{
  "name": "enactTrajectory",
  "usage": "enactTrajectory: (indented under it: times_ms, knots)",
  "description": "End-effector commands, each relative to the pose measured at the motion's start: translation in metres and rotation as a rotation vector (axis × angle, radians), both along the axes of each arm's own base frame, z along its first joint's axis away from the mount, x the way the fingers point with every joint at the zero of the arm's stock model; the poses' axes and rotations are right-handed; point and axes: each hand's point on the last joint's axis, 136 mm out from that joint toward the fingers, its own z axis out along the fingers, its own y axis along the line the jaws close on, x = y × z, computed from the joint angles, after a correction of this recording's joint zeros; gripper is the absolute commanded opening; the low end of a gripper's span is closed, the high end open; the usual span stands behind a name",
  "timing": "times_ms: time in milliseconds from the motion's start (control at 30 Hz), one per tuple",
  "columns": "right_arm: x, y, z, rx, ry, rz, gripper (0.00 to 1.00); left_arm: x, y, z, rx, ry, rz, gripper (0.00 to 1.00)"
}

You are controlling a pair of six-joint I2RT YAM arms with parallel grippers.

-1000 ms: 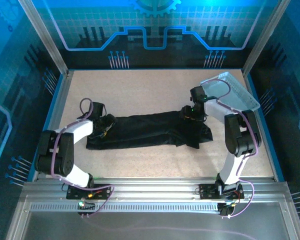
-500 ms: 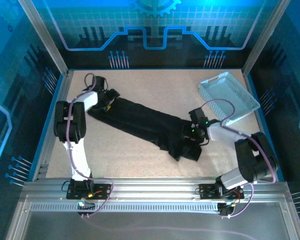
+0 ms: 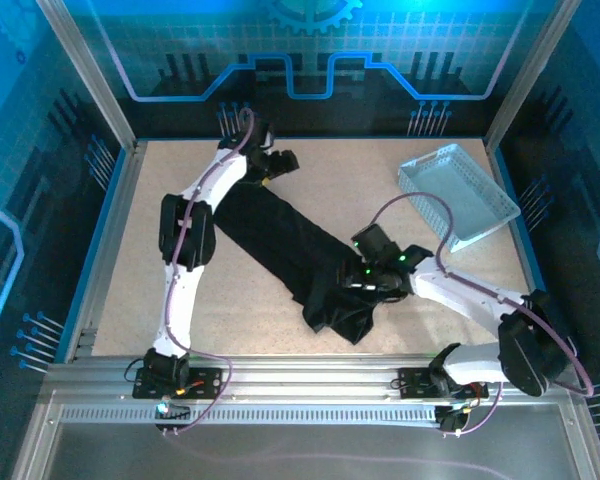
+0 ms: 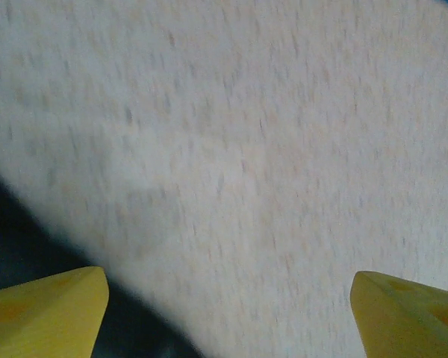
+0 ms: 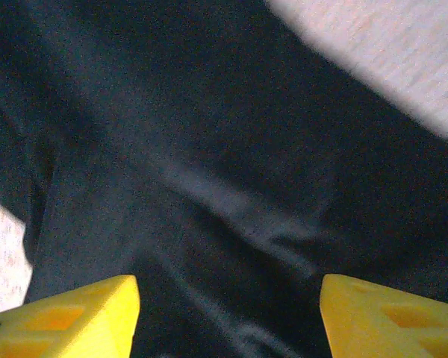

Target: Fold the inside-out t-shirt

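Left arm: stretched to the far side of the speckled beige table (image 3: 380, 185), with the left gripper (image 3: 272, 165) held at the far end of the plain black fabric t-shirt (image 3: 290, 235).
Left fingers: yellow tips (image 4: 45, 309) spread wide, with bare table seen between them.
Right arm: reached leftward and low, with the right gripper (image 3: 365, 277) placed over the shirt's bunched near end.
Right fingers: yellow tips (image 5: 75, 313) spread wide, with black cloth seen between them.
T-shirt: laid diagonally as a narrow band.

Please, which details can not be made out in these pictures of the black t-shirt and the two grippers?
1. Top view: whether the left gripper touches the t-shirt; its own body covers the cloth's far end.
2. Left wrist view: the dark strip at lower left is blurred and cut by the edge; shirt or shadow, unclear.
3. Which side of the cloth faces out: too fine to see from above, blurred in the right wrist view.
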Motion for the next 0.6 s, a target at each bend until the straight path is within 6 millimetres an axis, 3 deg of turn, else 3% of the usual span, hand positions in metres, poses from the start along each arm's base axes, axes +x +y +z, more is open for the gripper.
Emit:
enactTrajectory:
  times_ms: [0,133,267,400,567]
  knots:
    - [0.017,-0.018,-0.008,-0.079,0.007,0.055,0.66,-0.041,0.035,0.027,0.062,-0.005,0.091,0.87]
    - [0.039,-0.013,-0.023,-0.125,0.025,0.08,0.67,-0.069,0.053,-0.002,0.032,0.048,0.167,0.87]
    - [0.041,-0.026,-0.049,-0.191,0.094,0.031,0.66,-0.076,0.048,-0.048,-0.01,0.142,0.154,0.87]
    - [0.014,-0.034,-0.072,-0.222,0.172,0.022,0.66,-0.068,0.027,-0.079,0.005,0.178,0.078,0.87]
    - [-0.041,-0.013,-0.086,-0.197,0.248,0.081,0.66,-0.054,-0.025,-0.083,0.023,0.165,-0.062,0.87]
